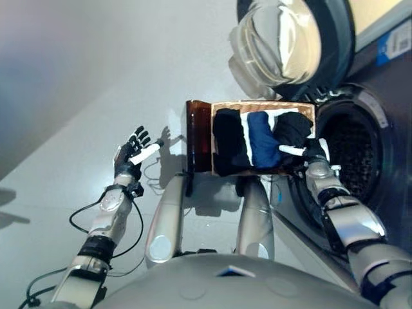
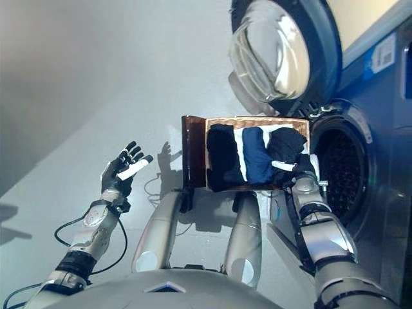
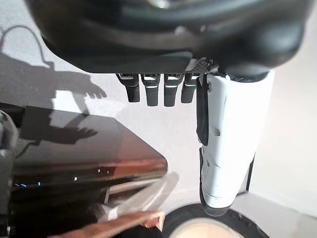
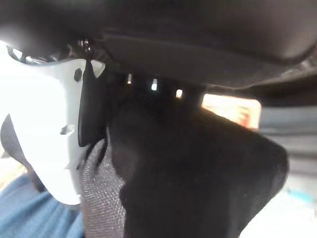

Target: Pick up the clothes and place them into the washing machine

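right robot hand (image 2: 300, 168) gripping black garment (image 2: 287, 144), basket (image 2: 257, 121), no legible print

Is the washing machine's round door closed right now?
No, the round glass door is swung wide open, leaving the dark drum opening of the washing machine uncovered beside the wicker basket of clothes.

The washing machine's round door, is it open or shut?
Open. The round glass door with its dark rim is swung away from the machine, leaving the dark drum opening uncovered beside the wicker basket of clothes.
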Motion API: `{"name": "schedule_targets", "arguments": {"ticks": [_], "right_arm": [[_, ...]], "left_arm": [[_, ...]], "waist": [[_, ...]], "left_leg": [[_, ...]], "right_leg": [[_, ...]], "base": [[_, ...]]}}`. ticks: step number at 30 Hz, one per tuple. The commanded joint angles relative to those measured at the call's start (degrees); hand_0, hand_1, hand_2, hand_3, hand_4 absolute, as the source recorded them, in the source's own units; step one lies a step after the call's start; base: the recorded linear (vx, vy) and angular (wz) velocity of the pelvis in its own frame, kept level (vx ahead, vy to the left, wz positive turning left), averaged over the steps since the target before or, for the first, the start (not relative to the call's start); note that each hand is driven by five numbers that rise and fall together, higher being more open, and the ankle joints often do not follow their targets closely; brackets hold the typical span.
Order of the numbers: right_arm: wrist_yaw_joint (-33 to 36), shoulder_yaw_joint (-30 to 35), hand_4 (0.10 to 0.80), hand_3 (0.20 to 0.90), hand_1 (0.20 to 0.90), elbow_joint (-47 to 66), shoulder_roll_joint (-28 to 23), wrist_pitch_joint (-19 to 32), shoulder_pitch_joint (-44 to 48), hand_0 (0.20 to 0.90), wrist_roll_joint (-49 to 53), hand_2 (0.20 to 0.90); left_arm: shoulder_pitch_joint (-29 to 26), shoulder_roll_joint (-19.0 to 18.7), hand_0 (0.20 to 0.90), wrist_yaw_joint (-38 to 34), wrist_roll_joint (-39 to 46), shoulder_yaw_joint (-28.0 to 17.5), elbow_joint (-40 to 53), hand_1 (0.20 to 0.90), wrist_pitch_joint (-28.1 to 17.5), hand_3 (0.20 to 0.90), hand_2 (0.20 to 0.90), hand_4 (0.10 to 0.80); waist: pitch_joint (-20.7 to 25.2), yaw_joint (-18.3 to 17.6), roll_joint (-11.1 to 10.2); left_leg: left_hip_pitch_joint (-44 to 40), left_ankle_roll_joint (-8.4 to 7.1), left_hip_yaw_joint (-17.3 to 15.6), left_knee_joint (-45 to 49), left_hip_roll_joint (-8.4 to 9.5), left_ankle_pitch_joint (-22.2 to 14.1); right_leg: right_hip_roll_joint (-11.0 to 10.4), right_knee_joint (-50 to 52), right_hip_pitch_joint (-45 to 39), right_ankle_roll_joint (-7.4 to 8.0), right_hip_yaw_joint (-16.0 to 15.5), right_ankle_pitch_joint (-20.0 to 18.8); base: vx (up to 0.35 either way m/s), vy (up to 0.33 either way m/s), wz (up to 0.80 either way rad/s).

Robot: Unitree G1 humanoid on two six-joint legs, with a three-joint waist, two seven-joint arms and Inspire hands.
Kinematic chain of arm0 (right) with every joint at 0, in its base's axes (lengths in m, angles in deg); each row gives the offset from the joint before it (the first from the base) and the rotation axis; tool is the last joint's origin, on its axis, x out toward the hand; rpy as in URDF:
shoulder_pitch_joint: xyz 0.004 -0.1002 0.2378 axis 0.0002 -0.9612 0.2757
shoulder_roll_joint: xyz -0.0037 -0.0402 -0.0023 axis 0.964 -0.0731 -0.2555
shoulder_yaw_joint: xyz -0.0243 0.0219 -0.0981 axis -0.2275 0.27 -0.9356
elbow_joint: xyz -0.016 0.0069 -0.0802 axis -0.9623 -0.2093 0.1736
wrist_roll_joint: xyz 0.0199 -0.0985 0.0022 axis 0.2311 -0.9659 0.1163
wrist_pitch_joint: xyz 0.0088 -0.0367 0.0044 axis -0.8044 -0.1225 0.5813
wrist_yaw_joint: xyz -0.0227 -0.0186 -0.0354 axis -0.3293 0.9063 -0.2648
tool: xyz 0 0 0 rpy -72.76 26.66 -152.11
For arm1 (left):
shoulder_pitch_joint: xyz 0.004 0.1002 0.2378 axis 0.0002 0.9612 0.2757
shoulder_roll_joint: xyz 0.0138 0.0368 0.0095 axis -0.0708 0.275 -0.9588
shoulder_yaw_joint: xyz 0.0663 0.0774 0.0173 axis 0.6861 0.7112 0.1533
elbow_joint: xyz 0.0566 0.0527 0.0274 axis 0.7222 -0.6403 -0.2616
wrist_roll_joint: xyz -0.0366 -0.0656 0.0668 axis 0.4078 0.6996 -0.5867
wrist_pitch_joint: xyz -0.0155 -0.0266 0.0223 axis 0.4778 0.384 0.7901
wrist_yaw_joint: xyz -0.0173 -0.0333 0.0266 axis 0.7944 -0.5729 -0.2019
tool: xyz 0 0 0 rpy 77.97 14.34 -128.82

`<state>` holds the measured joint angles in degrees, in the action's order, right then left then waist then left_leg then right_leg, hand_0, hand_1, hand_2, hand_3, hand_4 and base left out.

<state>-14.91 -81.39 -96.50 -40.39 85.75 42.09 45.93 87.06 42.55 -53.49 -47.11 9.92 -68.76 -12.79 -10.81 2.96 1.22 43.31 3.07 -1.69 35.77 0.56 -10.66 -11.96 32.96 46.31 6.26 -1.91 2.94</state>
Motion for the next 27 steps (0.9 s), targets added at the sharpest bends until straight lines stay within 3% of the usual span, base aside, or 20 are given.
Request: {"name": "schedule_targets", "arguments": {"ticks": [1,5,9,10,12,16,21,24,27], "right_arm": [[-1.5,4.0,0.3,0.2,0.2,1.3,-1.8,5.9,0.8,0.2,11.6,0.2],[-3.0,8.1,0.3,0.2,0.2,1.8,-0.4,7.3,-0.7,0.2,20.3,0.2],[-8.0,15.3,0.3,0.2,0.2,4.0,3.1,9.6,-2.1,0.2,39.1,0.2],[-8.0,15.3,0.3,0.2,0.2,4.0,3.1,9.6,-2.2,0.2,39.2,0.2],[-11.6,20.3,0.3,0.2,0.2,5.6,6.5,10.9,-2.4,0.2,51.3,0.2],[-13.8,23.8,0.3,0.2,0.2,6.6,10.2,12.7,-2.1,0.2,61.5,0.2],[-12.8,24.2,0.3,0.2,0.2,8.0,12.0,15.2,-0.6,0.2,64.2,0.2],[-11.5,24.6,0.3,0.2,0.2,9.4,12.3,17.8,1.9,0.2,65.0,0.2],[-11.0,25.3,0.3,0.2,0.2,9.7,12.3,18.7,2.8,0.2,65.5,0.2]], "left_arm": [[-0.7,-1.1,0.9,0.6,0.9,-4.1,3.3,0.9,-4.7,0.9,0.9,0.8],[-0.9,-0.7,0.9,0.7,1.5,-4.2,3.1,0.9,-5.0,0.9,0.9,0.8],[-1.8,0.5,0.9,0.6,2.5,-3.5,2.4,0.9,-5.0,0.9,0.9,0.8],[-1.8,0.5,0.9,0.6,2.6,-3.5,2.3,0.9,-5.0,0.9,0.9,0.8],[-2.1,1.7,0.9,0.5,3.7,-3.1,2.0,0.9,-4.9,0.9,0.9,0.8],[-2.7,2.8,0.9,0.3,4.7,-2.4,2.1,0.9,-5.1,0.9,0.9,0.8],[-3.1,3.0,0.9,-0.6,5.6,-1.9,3.9,0.9,-5.9,0.9,0.9,0.8],[-3.4,2.8,0.9,-1.8,5.6,-1.9,5.6,0.9,-6.4,0.9,0.9,0.8],[-2.8,2.5,0.9,-1.9,5.1,-1.9,6.5,0.9,-6.3,0.9,0.9,0.8]], "waist": [[-1.2,-0.7,-0.6],[-1.4,-1.0,-0.5],[-1.7,-1.4,0.0],[-1.6,-1.4,-0.1],[-1.5,-1.7,0.6],[-1.7,-2.1,1.6],[-2.1,-2.0,2.2],[-2.0,-1.5,2.8],[-2.1,-1.3,2.9]], "left_leg": [[-6.4,-2.22,-0.1,-9.4,-0.25,3.3],[-8.7,-2.58,0.2,-11.7,-0.07,4.0],[-8.4,-2.8,0.5,-9.8,-0.07,3.2],[-8.3,-2.8,0.5,-9.7,-0.08,3.2],[-7.5,-2.87,0.5,-8.5,-0.09,2.5],[-5.9,-2.98,0.4,-6.1,-0.17,1.6],[-1.9,-3.01,0.2,-1.0,-0.57,-0.1],[1.0,-3.05,0.4,4.8,-1.24,-3.6],[3.0,-2.91,0.7,8.0,-1.52,-5.0]], "right_leg": [[0.0,-6.3,-8.1,-0.29,0.1,0.4],[0.1,-8.3,-10.4,-0.06,-0.2,-0.1],[-0.1,-6.8,-10.5,-0.26,-0.2,0.9],[-0.1,-6.7,-10.4,-0.26,-0.2,1.0],[-0.2,-5.5,-9.7,-0.41,-0.2,1.9],[-0.3,-3.0,-8.1,-0.55,0.1,3.1],[-0.3,1.8,-4.2,-1.17,0.8,5.0],[-0.1,7.7,-1.2,-1.89,1.2,8.7],[0.0,10.9,0.8,-2.36,1.5,10.1]], "base": [[0.078,-0.026,-0.09],[0.03,-0.014,-0.06],[0.011,-0.017,0.0],[0.003,-0.009,0.04],[0.0,0.0,0.0],[0.0,0.0,0.0],[-0.051,-0.002,0.02],[0.002,-0.009,0.01],[0.022,-0.006,0.0]]}}
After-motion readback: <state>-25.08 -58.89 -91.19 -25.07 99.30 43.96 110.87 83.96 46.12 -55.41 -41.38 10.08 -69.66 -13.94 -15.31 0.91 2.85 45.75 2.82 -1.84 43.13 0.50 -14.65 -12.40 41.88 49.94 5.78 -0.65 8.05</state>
